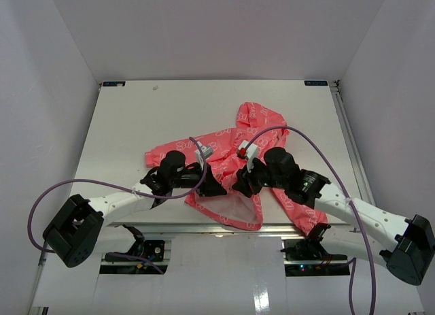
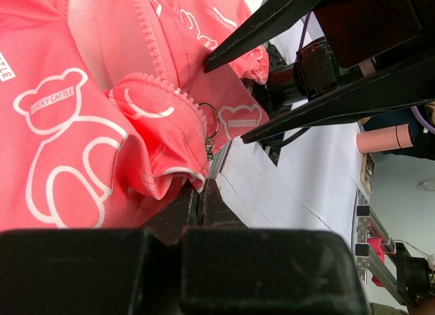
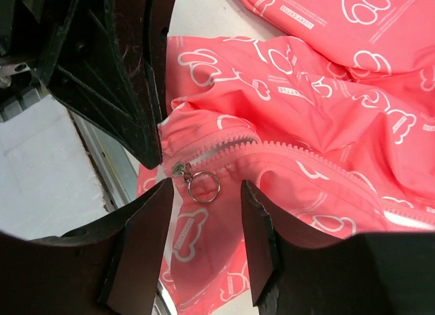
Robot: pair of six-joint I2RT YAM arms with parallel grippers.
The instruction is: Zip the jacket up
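Nearest the lens in the left wrist view: left gripper (image 2: 199, 198), fingers pressed fully together at the bottom hem of the small coral-pink hooded jacket (image 1: 228, 143) of thin fabric with white bear-outline prints. Seems to pinch the hem corner just below the foot of the zip. Hard to confirm, with the pads buried in cloth.

Jacket spread across the middle of the white table (image 1: 129, 124), hood pointing away from the arms, hem at the near edge, white lining showing there.

Right gripper (image 3: 205, 191) partly open and holding nothing. Straddling the small silver ring pull (image 3: 204, 187) that hangs from the metal slider (image 3: 180, 169), one finger either side, apparently not touching the ring.

Judged step: hem anchored on the left, grasp of the pull in hand on the right. Slider down at the hem end of the pink zipper teeth (image 3: 285, 152), so probably almost the whole run left to close.

Next: close squarely on the ring. Small, thin and free to swing, so easy to miss or to nip cloth instead. Then draw away from the left grip, along the teeth toward the hood, keeping the fabric taut.

Room: near table edge right beneath both grippers, so little margin toward the arm bases. Both sets of fingers close together, with some risk of a knock. Open tabletop beyond the hood for the pull.
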